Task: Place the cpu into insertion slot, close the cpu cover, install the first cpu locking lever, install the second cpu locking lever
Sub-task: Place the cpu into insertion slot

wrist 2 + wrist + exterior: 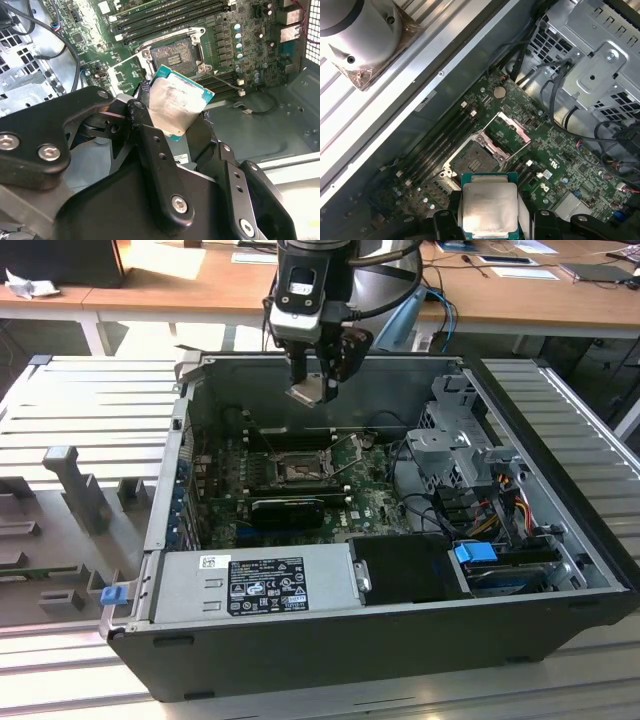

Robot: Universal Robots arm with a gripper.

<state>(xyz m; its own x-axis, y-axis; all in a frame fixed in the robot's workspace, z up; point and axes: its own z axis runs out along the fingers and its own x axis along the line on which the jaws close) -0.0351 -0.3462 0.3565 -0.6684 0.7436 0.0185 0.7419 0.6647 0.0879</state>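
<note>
My gripper [312, 380] hangs above the open computer case, shut on the cpu [304, 393]. Both wrist views show the cpu's dull silver top [172, 107] [489, 207] clamped by its edges between the black fingers [150, 135]. The cpu is held in the air, tilted, well above the motherboard. Below it lies the insertion slot [297, 472] [174, 54] [472, 159], a square dark socket with nothing in it. The cpu cover [512, 131] [131, 67] is swung open beside the socket. A thin locking lever [347, 452] stands up next to it.
The case [400, 640] lies on its side on a grey ribbed table. A power supply [255, 585] fills the near wall. A metal drive cage [460, 440] with cables sits at the exterior view's right. A long black card [288, 508] lies just in front of the socket.
</note>
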